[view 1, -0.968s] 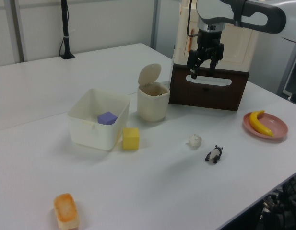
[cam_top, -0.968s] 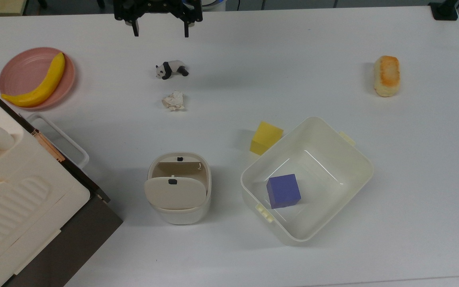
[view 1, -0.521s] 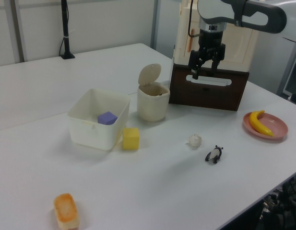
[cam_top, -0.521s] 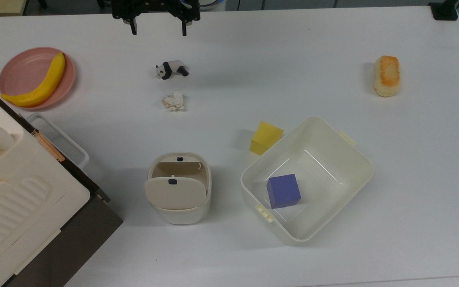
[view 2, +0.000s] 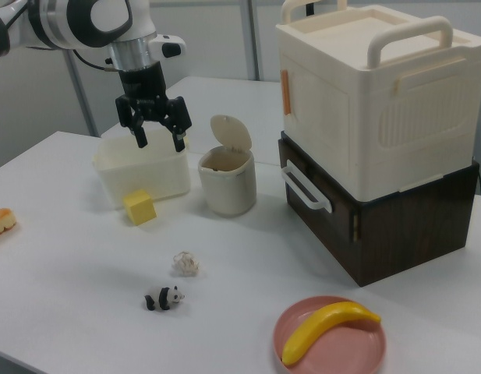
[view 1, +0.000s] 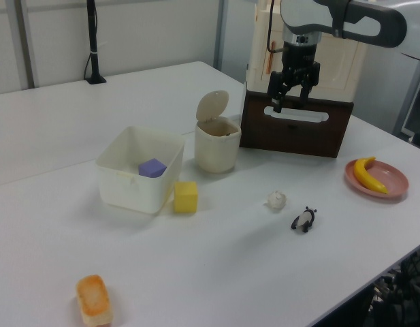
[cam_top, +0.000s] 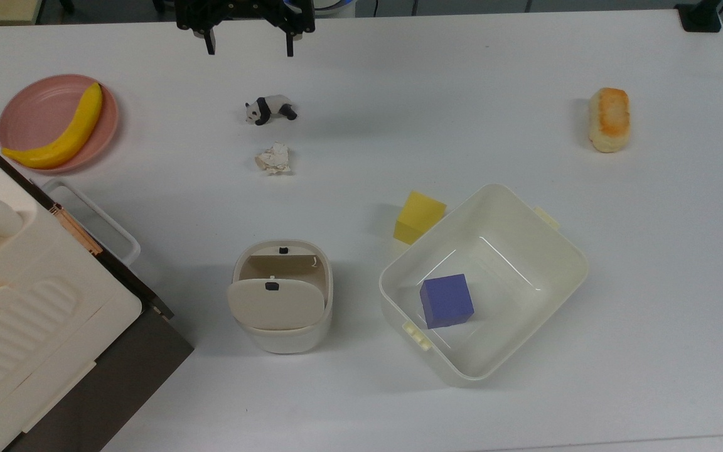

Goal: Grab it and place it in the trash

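- The gripper (cam_top: 248,50) is held high with fingers spread, nothing grasped, ready for descent
- The paper wad (cam_top: 274,158) lies loose beside the panda (cam_top: 270,109)
- The trash bin (cam_top: 282,295) has its flap tilted open for the drop

The arm (view 2: 84,19) is glossy white with rounded segments and dark grey joint bands. Its gripper (view 2: 157,140) is black, with two slim fingers (view 2: 138,136)

A yellow banana (cam_top: 60,132) lies on a pink plate (cam_top: 26,113); the panda (cam_top: 270,110) is black-and-white; cubes are yellow (cam_top: 419,216) and purple (cam_top: 446,300).
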Robot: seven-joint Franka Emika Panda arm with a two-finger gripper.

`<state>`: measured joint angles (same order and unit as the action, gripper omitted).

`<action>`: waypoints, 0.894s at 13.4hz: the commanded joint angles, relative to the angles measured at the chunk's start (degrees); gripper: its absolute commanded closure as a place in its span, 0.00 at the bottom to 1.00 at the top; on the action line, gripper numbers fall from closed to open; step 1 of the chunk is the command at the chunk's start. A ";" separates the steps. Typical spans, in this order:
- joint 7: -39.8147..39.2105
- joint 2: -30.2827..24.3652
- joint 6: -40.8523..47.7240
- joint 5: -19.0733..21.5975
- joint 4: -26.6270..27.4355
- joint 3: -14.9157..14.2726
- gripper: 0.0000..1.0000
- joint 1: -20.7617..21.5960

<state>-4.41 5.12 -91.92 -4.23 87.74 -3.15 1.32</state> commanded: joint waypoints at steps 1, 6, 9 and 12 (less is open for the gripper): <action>-0.86 -6.77 -1.40 0.28 8.29 -0.19 0.00 0.09; -0.87 -9.61 -3.35 0.28 13.42 -0.10 0.00 0.52; -1.31 -9.61 -9.48 0.19 20.07 -0.01 0.00 1.14; -1.31 -7.95 -17.57 0.19 27.20 0.16 0.00 2.02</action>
<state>-4.49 -2.20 -103.54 -4.21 108.02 -2.83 2.23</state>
